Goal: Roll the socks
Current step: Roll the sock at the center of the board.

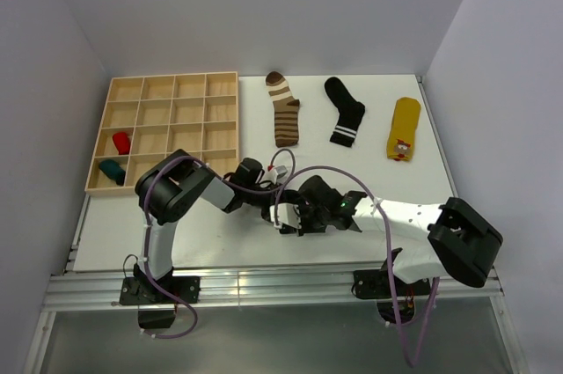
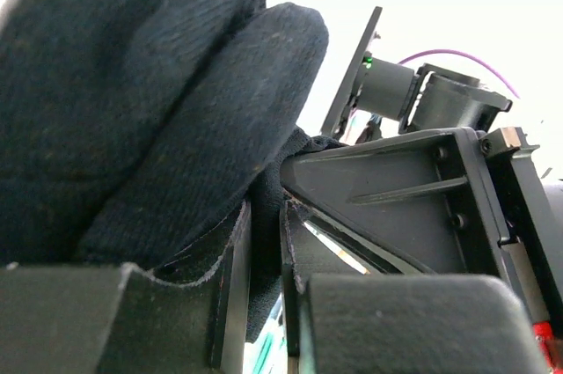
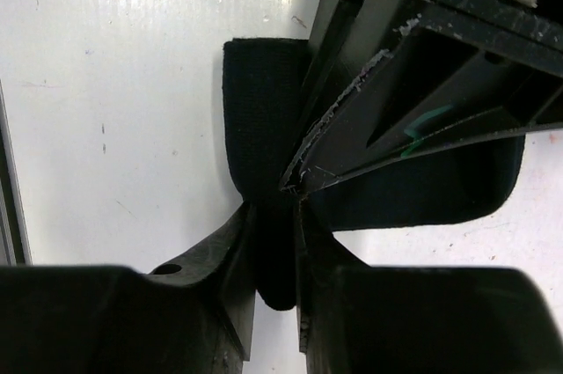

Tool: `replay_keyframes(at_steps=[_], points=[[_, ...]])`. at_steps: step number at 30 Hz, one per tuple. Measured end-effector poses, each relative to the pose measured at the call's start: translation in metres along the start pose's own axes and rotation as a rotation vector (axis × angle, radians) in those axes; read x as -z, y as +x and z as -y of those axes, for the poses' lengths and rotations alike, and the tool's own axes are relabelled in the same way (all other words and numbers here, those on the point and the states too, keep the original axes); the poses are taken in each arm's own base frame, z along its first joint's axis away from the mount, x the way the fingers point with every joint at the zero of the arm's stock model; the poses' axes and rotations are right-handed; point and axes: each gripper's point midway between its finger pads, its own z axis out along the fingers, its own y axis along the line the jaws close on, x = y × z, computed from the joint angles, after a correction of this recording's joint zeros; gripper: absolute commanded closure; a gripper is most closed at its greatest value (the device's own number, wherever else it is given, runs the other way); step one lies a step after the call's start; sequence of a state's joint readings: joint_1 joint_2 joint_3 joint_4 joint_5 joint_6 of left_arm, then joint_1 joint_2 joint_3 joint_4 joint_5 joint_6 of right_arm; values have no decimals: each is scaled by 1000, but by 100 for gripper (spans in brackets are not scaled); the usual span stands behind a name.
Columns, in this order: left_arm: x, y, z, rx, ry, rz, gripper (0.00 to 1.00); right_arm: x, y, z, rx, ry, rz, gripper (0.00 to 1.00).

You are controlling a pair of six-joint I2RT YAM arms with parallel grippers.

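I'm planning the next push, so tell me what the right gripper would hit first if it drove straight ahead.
The right gripper pinches the plain black sock; straight ahead, the left gripper comes first, clamped on the same sock just in front. Whether they touch is unclear.

Place: robotics lab cell.
Enclosure: plain white walls (image 1: pixel 264 13) left, far, right of white table (image 1: pixel 224 249).
Rig: two arms (image 1: pixel 176 189) on metal rail (image 1: pixel 264 290), near edge.
Props: socks (image 1: pixel 284 114) in a far row; compartment tray (image 1: pixel 189 112) far left.
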State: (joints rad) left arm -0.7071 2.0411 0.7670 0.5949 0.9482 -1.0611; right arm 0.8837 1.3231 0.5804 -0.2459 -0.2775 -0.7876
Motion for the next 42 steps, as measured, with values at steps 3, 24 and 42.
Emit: replay_keyframes(at_steps=[3,24,42], points=[[0,-2,1,-21,-19,-16,72,0,1,0,7,-8,-12,83],[69,-84,35,-212,-98,346,64,2,2,0,5,-73,-81,85],[264,-82,133,-453,-97,1194,60,1,3,13,-237,-524,-204,85]])
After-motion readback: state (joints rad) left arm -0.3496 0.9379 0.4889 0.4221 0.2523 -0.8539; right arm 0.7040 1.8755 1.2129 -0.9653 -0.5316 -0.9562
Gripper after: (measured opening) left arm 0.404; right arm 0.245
